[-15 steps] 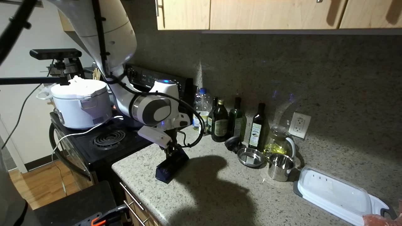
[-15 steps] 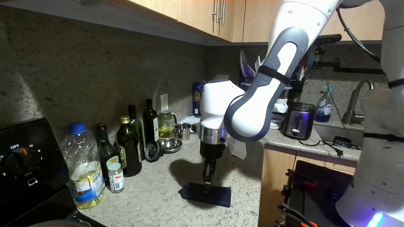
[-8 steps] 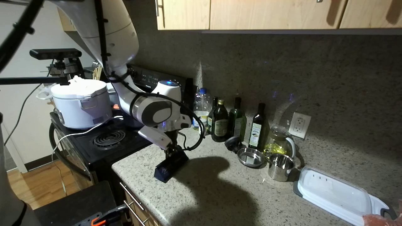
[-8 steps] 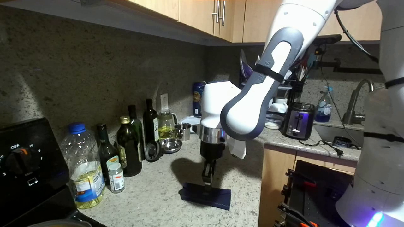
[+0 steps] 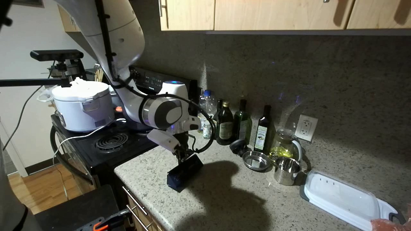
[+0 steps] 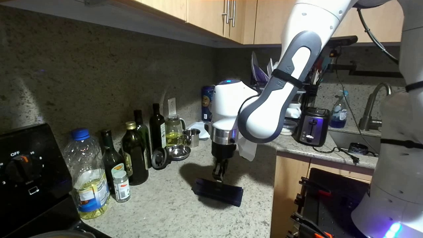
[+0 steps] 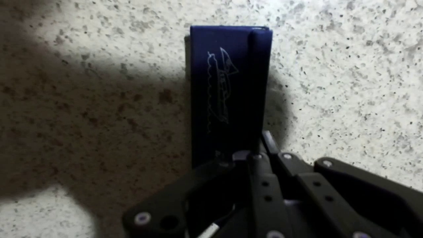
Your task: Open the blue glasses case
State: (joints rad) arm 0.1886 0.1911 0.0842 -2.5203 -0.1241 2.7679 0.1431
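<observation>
One blue glasses case [image 7: 211, 89] is over the counter [image 6: 158, 215], tilted; whether its underside touches, I cannot tell. One gripper [image 7: 257, 148] has its fingers drawn close together, pinching the case by one long edge, about midway along. Near the wall stand four dark glass bottles [image 6: 136, 162], one plastic bottle [image 6: 89, 185] with yellow liquid in its lower part, and one small jar [image 6: 121, 188]. One glass jug [image 5: 282, 150] holds yellow liquid too. Close to it sit one steel bowl [image 5: 256, 161] and one steel cup [image 5: 285, 175]. One white tray [image 5: 384, 208] wears a clear lid [image 5: 340, 192]. One white cooker [image 5: 82, 110] stands on the stove [image 5: 139, 146].
</observation>
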